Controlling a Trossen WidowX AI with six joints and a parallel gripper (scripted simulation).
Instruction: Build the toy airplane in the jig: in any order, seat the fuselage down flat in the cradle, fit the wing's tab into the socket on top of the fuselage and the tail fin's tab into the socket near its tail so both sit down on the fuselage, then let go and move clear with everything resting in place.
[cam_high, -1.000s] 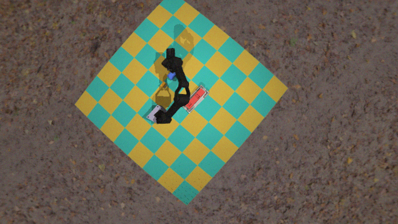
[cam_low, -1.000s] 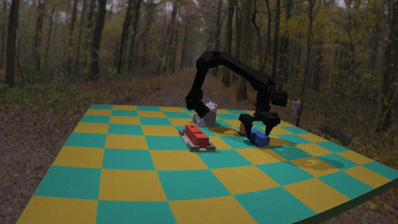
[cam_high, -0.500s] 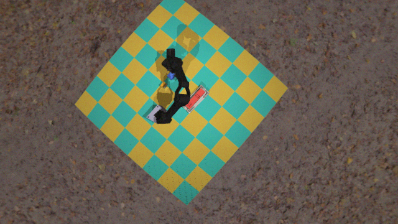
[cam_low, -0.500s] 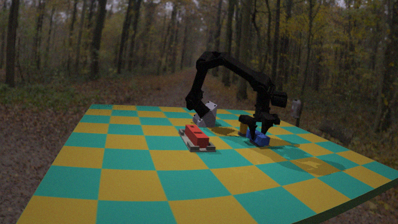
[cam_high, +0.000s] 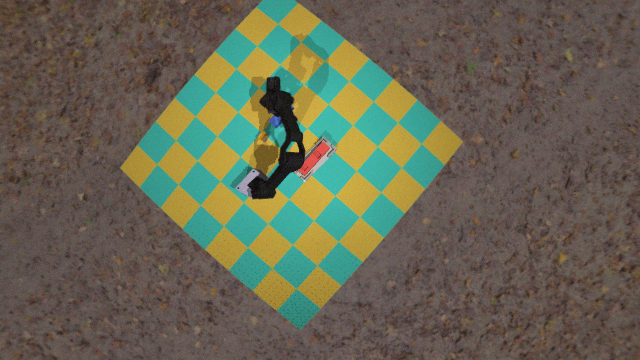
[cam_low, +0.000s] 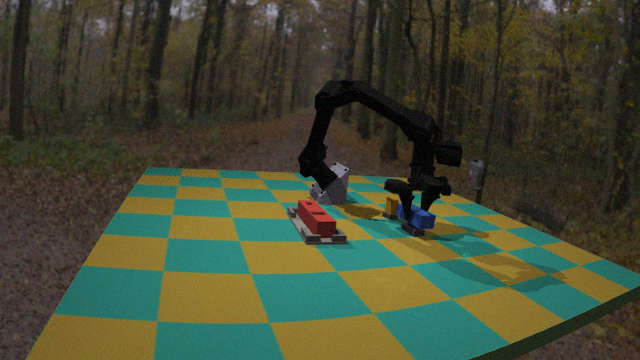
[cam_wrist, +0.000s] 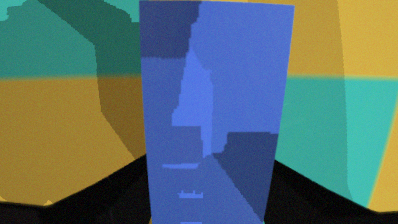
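The blue wing (cam_high: 274, 120) (cam_low: 421, 219) (cam_wrist: 215, 90) lies low on the checkered mat (cam_high: 350, 105) (cam_low: 210, 295), and its flat face fills the middle of the wrist view. My gripper (cam_high: 276, 116) (cam_low: 416, 209) (cam_wrist: 207, 159) comes down from above and is shut on the wing, one finger on each long side. The small orange tail fin (cam_high: 263, 135) (cam_low: 391, 205) stands on the mat just beside the wing. The red fuselage (cam_high: 316, 156) (cam_low: 316, 217) lies flat in the grey jig (cam_high: 303, 175) (cam_low: 322, 238), well to one side of the gripper. Two sockets show on its top.
The arm's grey base (cam_high: 246, 183) (cam_low: 338, 186) stands on the mat behind the jig, and the arm arches high over the space between the jig and the wing. Leaf-strewn ground surrounds the mat's edges.
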